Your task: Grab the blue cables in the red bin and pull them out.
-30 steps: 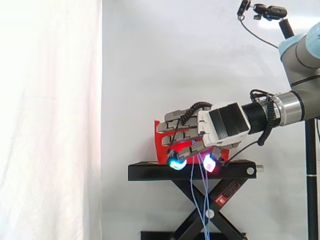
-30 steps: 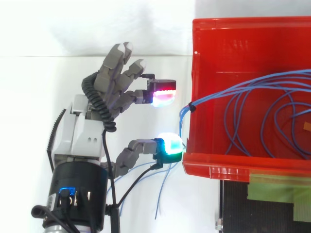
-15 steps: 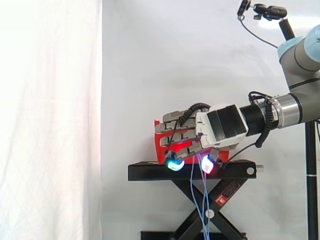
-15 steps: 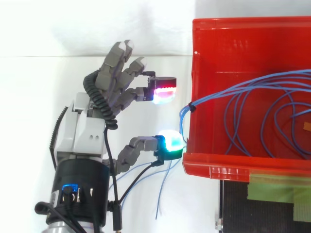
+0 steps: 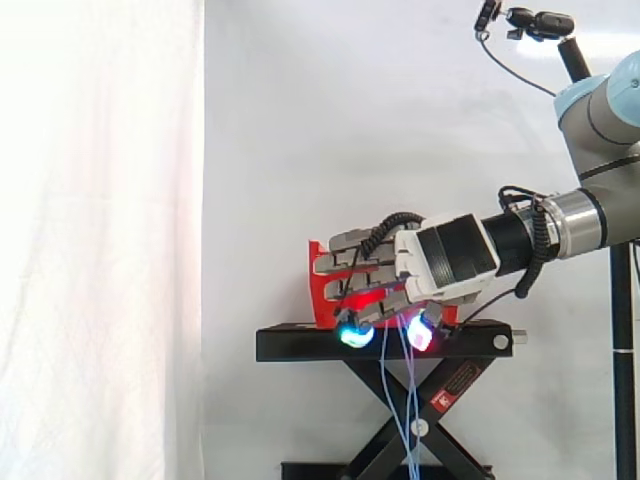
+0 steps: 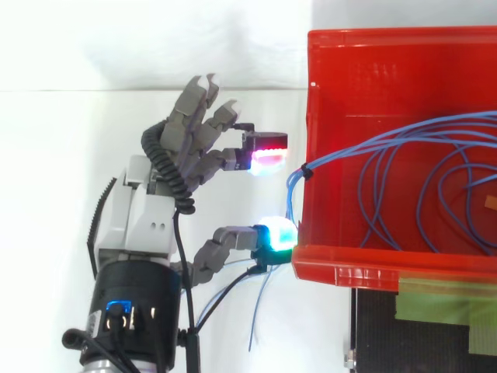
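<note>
While the hand (image 6: pixel 147 225) hangs just outside the near wall of the red bin (image 6: pixel 342 268), nothing is gripped: fingers are spread and relaxed, with an open gap between the red-lit fingertip (image 6: pixel 268 151) and the green-lit thumb pad (image 6: pixel 278 233).

Step in hand, my read: lining up for the grab, no pull yet.

The blue cables (image 6: pixel 299 177) lie looped across the bin floor. They bunch at a dark tie on the wall's rim, spill over it and hang down past the black stand (image 5: pixel 300 345). From above, that tie point sits in line with the gap between the finger pad and the thumb pad, close to both. I can't confirm any contact.

Next move likely needs:
- the thumb and finger to close on the bunch at the rim or on the hanging strands
- then a draw away from the bin, so the loops feed over the wall

Edges and room:
- The thumb pad is touching or just beside the bin's corner lip, and could snag there.
- The space away from the bin, on the arm's side, looks open.
- The white curtain (image 5: pixel 100 240) is well apart.
</note>
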Robot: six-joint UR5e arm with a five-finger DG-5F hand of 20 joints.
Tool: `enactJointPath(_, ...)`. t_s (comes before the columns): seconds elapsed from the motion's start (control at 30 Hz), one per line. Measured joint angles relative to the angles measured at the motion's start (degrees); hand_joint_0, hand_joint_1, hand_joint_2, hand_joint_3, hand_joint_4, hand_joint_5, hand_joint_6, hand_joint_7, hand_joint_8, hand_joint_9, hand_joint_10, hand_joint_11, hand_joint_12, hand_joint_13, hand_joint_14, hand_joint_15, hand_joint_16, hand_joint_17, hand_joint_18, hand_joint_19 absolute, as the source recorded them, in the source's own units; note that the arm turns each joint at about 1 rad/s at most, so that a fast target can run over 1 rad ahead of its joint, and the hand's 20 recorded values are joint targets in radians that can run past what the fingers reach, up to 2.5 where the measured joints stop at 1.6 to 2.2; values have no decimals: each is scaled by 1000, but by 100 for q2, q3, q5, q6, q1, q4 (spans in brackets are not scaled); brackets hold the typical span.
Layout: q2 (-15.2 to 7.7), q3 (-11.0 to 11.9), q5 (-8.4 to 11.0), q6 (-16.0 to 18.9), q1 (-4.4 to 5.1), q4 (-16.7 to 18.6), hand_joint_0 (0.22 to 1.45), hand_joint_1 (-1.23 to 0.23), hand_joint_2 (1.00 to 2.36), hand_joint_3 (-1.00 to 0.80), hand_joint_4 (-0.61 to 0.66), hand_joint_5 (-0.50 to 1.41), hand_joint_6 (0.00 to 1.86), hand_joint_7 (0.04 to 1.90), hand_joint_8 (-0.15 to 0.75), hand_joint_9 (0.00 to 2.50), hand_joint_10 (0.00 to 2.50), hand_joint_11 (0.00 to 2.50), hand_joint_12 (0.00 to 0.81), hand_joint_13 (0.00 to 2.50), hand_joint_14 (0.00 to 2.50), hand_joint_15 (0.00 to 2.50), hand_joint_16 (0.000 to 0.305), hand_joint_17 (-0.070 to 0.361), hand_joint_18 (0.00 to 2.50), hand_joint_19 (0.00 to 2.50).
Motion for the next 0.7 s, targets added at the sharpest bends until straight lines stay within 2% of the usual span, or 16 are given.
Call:
enactJointPath(0.17,1,0,0,-96,-4,-227,738,-1052,1000,-1000,123,686,9,646,248,494,6,186,365,293,6,160,56,126,200,242)
enactJointPath(0.33,2,0,0,-131,-15,-293,738,-1052,1000,-1000,125,687,8,651,246,493,8,190,365,293,6,160,56,126,199,242)
enactJointPath(0.7,0,0,14,-137,-20,-33,752,-1067,1000,-1000,123,704,8,665,246,498,9,196,361,295,7,160,55,124,208,243)
